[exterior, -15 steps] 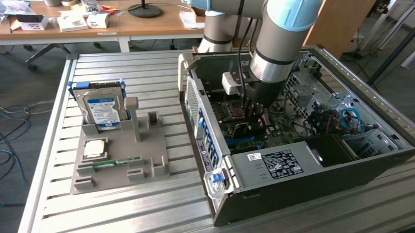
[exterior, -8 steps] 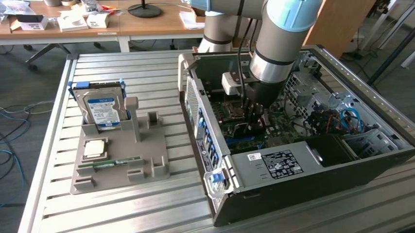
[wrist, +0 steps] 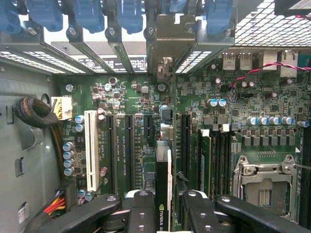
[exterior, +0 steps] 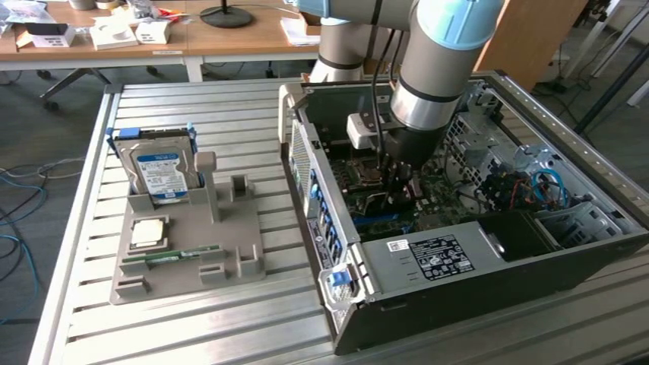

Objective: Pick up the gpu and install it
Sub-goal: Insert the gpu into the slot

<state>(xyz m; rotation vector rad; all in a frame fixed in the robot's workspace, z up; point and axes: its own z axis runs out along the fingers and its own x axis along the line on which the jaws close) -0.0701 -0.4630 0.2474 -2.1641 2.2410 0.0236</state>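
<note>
Reaching down into the open computer case point(exterior: 476, 251), the robot arm point(exterior: 431, 76) has its gripper point(exterior: 403, 186) low over the motherboard point(exterior: 381, 190). From the wrist view the gripper point(wrist: 164, 213) is partly closed, its two black fingers point(wrist: 141, 208) pressed against either side of the gpu point(wrist: 163, 189), a thin dark card seen edge-on and standing upright between them. The card's metal bracket point(wrist: 167, 36) sits up at the case's rear wall, in among the blue slot clips point(wrist: 90, 14). The card lines up over the motherboard point(wrist: 233, 107) among the long expansion slots; just beside it is a white slot point(wrist: 91, 148), and further off the bare processor socket point(wrist: 265, 182). Whether the card is fully seated I cannot tell.

On the slatted metal table point(exterior: 203, 319), well apart from the case toward the exterior view's left, a grey holder tray point(exterior: 239, 228) carries an upright hard drive point(exterior: 160, 171), a processor chip point(exterior: 149, 232) lying flat and a green memory stick point(exterior: 172, 256).
</note>
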